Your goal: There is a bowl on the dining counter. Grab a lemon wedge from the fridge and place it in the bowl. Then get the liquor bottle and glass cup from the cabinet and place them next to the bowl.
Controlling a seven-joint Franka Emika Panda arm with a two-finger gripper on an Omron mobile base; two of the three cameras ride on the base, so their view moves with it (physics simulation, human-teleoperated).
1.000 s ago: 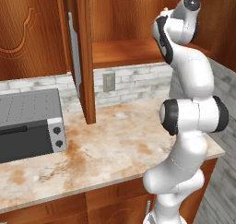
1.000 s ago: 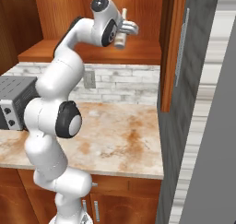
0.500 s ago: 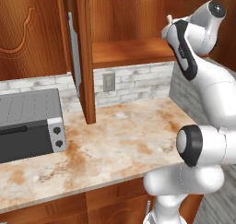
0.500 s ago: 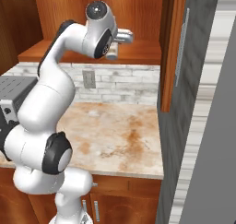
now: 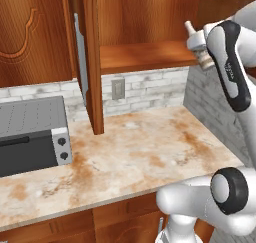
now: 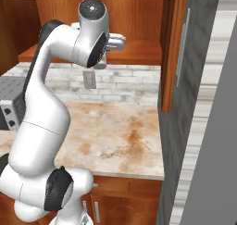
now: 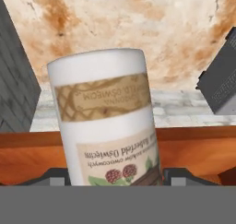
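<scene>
In the left base view, the liquor bottle [image 5: 196, 43] rode at upper right, clear of the cabinet [image 5: 145, 57] shelf. In the right base view, the arm hid it. In the hand view, the gripper [image 7: 113, 174] clasped its body; delivery beside the bowl evidently remained.

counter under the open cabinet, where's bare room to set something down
The marbled counter is bare from the toaster oven across to the grey brick side wall, and from the outlet to its front edge. The left end, by the toaster oven and the open cabinet door, is tighter. The gripper, holding the liquor bottle, is up at the cabinet shelf.
</scene>
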